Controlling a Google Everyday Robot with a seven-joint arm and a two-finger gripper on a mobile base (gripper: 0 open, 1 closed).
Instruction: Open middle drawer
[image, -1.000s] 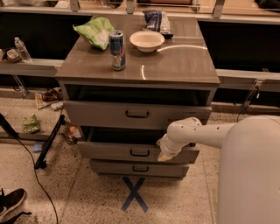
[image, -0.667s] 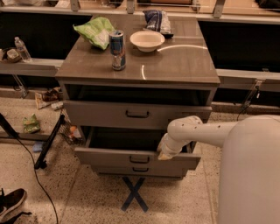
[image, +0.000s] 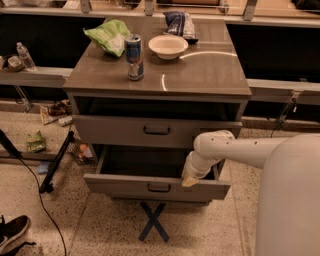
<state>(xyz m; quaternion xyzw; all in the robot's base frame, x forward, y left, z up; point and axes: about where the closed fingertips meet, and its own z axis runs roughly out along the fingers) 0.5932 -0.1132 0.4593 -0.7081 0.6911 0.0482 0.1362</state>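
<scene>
A: Camera view, starting at the left: what is on the floor?

B: A shoe (image: 12, 235) in the bottom corner, and a black stand leg (image: 56, 161) slanting up toward the table (image: 205, 75). Some litter (image: 36, 141) lies near that leg. Behind, a water bottle (image: 26, 56) stands upright on a grey ledge (image: 40, 76).

A: And on the table?

B: A green bag (image: 107, 36) at the back left, with a can (image: 133, 56) upright just in front of it. A pale bowl (image: 168, 46) sits to the right of the can, and a dark bag (image: 179, 22) lies behind the bowl.

A: The drawers?

B: The top drawer (image: 110, 131) is out a little, with a dark gap above its front. Below it the middle drawer (image: 120, 184) stands well out from the table, its dark inside showing. Its loop handle (image: 159, 188) sits at the centre of the front panel. A blue tape cross (image: 152, 222) marks the floor beneath.

A: Where is the pincer?

B: The pincer (image: 190, 177) is at the top edge of the middle drawer's front panel, right of the handle. It comes down from a white arm (image: 240, 149) that reaches in from the robot's pale body (image: 290, 200) on the right. I cannot tell whether it is spread or pressed together.
</scene>
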